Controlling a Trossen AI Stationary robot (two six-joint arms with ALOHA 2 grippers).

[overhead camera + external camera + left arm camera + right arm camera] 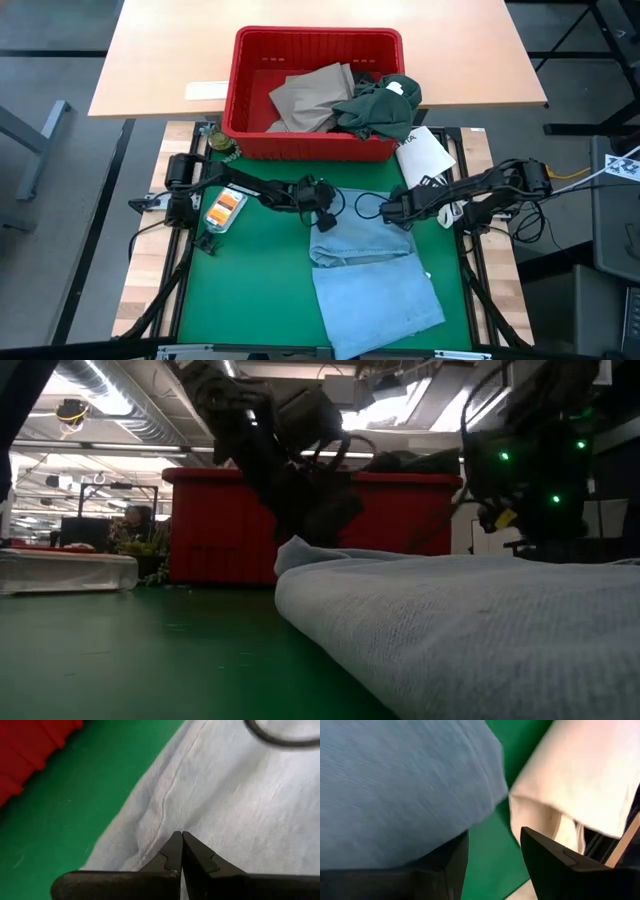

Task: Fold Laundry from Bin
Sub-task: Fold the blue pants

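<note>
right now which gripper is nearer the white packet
Right. The right gripper sits just beside the white packet, while the left gripper is farther off, over the light blue garment's far edge.

There is one red bin [316,92], three garments (one light blue [372,283], one dark green [380,108], one tan [310,98]), one white packet [424,154] and two hands.
</note>
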